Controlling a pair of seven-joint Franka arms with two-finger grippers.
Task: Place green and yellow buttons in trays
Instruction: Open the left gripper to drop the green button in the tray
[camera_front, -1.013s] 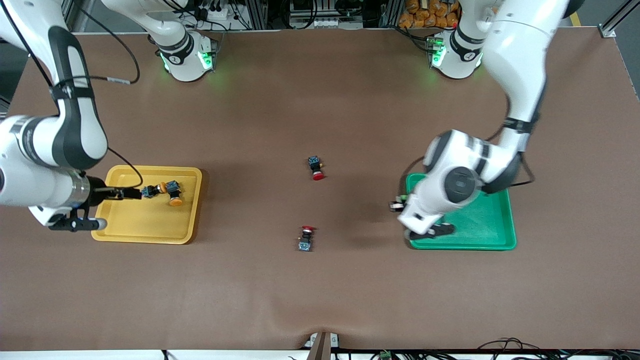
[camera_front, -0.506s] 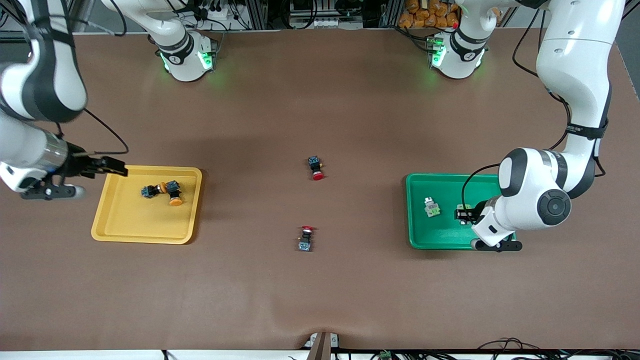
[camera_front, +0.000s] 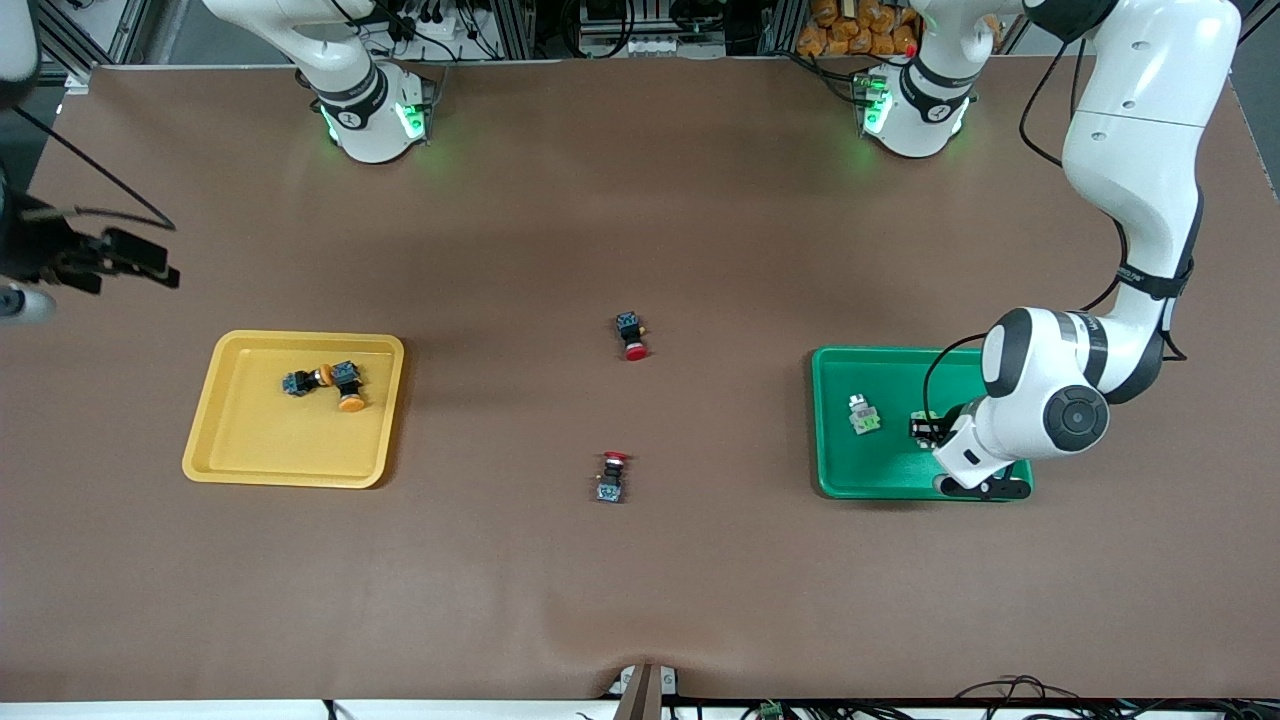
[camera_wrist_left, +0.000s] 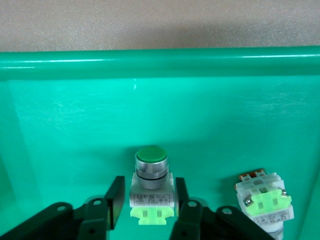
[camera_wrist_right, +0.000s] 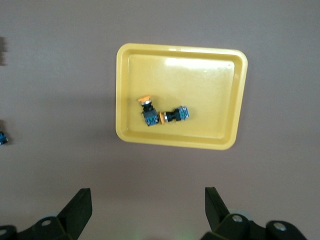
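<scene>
Both green buttons lie in the green tray (camera_front: 900, 488). One green button (camera_wrist_left: 151, 189) sits between the fingers of the left gripper (camera_wrist_left: 148, 212), its round green cap pointing away from the wrist; the fingers stand just beside its pale grey body on either side, with a thin gap showing, so the jaws are parted around it rather than clamped. The second green button (camera_wrist_left: 263, 201) lies on the tray floor just beside that gripper, outside its fingers; from the front it (camera_front: 863, 415) shows toward the right arm's end of the tray.

The two yellow buttons, one (camera_front: 346, 384) and the other (camera_front: 302, 380), rest touching each other in the yellow tray (camera_front: 250, 470). The right gripper (camera_wrist_right: 148, 212) hangs high over the table near that tray with its fingers spread wide and nothing between them; both capped switches lie well below it and apart from it. From the front it (camera_front: 140, 262) shows at the right arm's end of the table.

Two red-capped switches lie on the brown table (camera_front: 640, 580) between the trays, well away from either gripper: one red switch (camera_front: 631, 335) farther from the front camera, another red switch (camera_front: 612, 476) nearer.
</scene>
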